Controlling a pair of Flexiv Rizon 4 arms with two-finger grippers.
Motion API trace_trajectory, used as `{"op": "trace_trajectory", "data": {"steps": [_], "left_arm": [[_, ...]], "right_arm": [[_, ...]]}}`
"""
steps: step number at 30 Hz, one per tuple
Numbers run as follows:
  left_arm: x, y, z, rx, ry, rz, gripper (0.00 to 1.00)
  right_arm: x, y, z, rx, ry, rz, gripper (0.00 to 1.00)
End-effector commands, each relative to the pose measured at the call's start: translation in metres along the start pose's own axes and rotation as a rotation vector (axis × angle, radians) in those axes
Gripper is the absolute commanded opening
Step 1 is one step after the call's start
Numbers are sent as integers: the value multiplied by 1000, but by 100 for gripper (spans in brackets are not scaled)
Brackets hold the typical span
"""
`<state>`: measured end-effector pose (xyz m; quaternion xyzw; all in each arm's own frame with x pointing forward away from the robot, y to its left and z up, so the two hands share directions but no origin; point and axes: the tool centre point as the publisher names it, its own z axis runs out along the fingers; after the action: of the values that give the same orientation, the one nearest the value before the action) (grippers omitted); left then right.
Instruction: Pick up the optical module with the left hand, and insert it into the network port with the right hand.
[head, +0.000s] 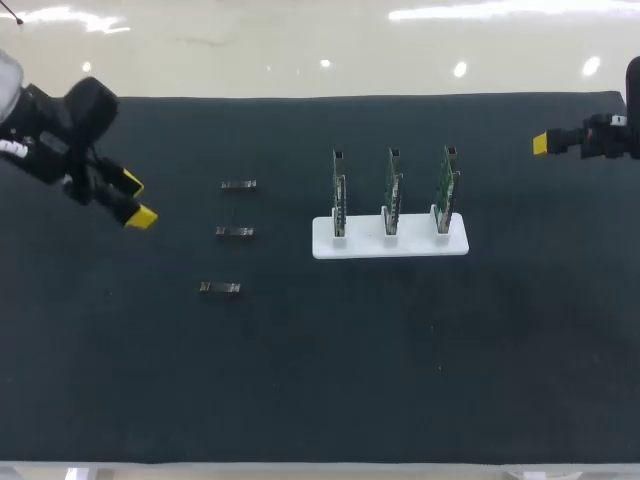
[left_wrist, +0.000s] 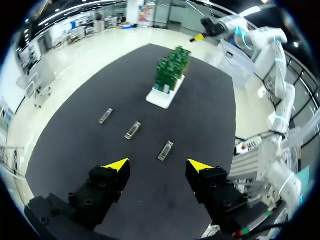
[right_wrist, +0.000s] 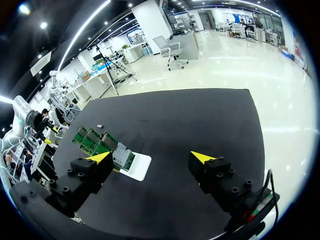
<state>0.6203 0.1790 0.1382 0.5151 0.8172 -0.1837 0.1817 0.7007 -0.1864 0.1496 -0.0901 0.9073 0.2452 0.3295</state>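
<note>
Matte black worktop (head: 320, 380). Left jaws spread, empty, over its left side. Near them, three slim metal optical modules (head: 238, 185) (head: 234, 231) (head: 220, 288) lie flat in a column. Past those, a white slab base (head: 390, 246) holds three upright green circuit boards (head: 392, 190). Right jaws spread, empty, at the far right corner.

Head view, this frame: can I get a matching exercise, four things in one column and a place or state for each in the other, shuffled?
Things
1. left gripper
2. right gripper
3. white stand
4. optical modules

Places or states
a. holds three green boards upright
b. three lying flat in a column, between the stand and one gripper
c. open and empty, over the left part of the table
d. open and empty, at the far right edge of the table

Pairs: 1-c, 2-d, 3-a, 4-b
</note>
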Motion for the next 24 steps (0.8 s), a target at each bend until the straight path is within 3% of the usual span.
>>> {"op": "trace_trajectory", "data": {"steps": [1, 16, 24], "left_arm": [[1, -12, -7, 50, 344, 423, 100], [1, -12, -7, 50, 344, 423, 100], [1, -12, -7, 50, 344, 423, 100]], "right_arm": [[0, 1, 0, 4, -1, 1, 100], [0, 1, 0, 4, -1, 1, 100], [-24, 39, 0, -49, 98, -337, 100]]}}
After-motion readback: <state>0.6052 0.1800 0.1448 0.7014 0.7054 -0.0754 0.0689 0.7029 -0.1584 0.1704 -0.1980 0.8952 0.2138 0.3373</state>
